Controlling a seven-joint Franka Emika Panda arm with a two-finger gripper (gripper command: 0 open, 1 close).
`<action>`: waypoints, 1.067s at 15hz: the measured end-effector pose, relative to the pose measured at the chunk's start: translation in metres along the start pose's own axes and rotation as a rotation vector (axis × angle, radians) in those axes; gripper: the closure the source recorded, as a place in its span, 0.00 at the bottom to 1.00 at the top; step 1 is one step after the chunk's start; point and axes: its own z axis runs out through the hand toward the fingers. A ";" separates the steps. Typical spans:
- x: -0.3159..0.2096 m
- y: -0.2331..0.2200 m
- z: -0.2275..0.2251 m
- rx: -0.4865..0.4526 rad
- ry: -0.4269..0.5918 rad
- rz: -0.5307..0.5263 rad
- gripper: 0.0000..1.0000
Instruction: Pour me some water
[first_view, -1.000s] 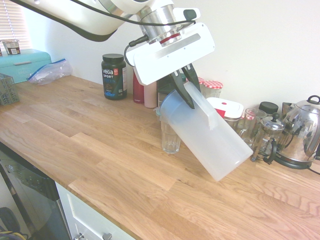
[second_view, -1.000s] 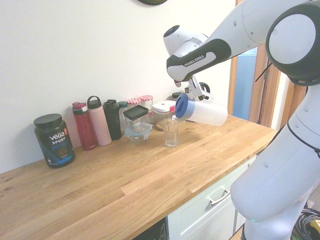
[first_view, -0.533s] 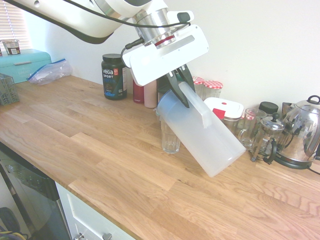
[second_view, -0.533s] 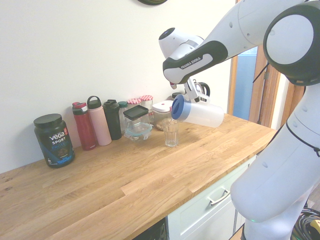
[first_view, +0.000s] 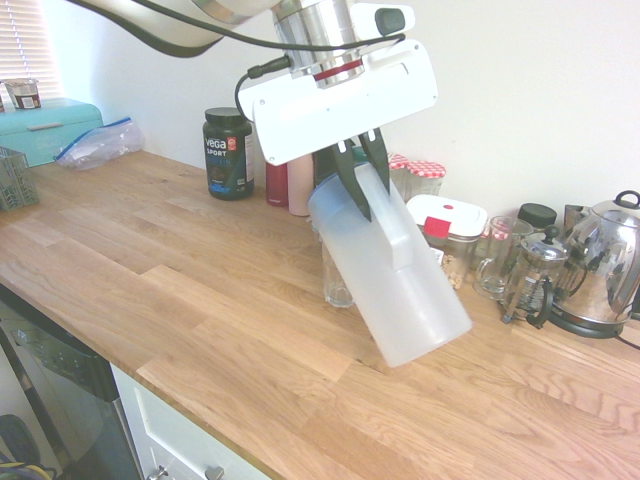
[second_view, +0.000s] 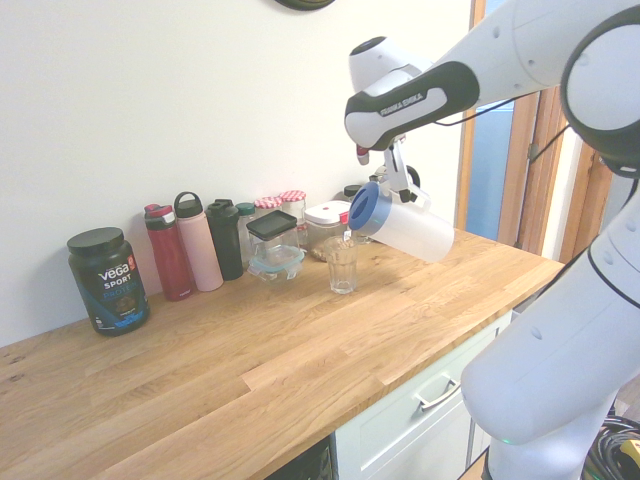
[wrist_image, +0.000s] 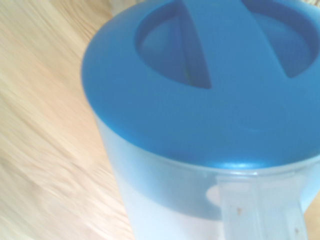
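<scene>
A tall frosted-white jug with a blue lid hangs tilted over the wooden counter, lid end higher than its base. My gripper is shut on the jug's side handle. The lid's edge sits just above a clear drinking glass, which the jug partly covers in the first exterior view. The wrist view is filled by the blue lid and the frosted wall below it. The water cannot be made out through the frosted plastic.
Along the wall stand a steel kettle, a glass French press, jars with a white-lidded box, several bottles and a black tub. A teal bread box sits far left.
The wrist has turned and the jug has swung from almost lying flat to a steeper tilt, its base dropping lower. The grip on the handle is unchanged.
</scene>
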 end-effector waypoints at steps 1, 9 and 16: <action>-0.011 0.002 -0.004 0.048 0.000 0.042 1.00; -0.117 -0.057 -0.022 0.326 0.032 0.412 1.00; -0.165 -0.143 -0.068 0.503 0.186 0.630 1.00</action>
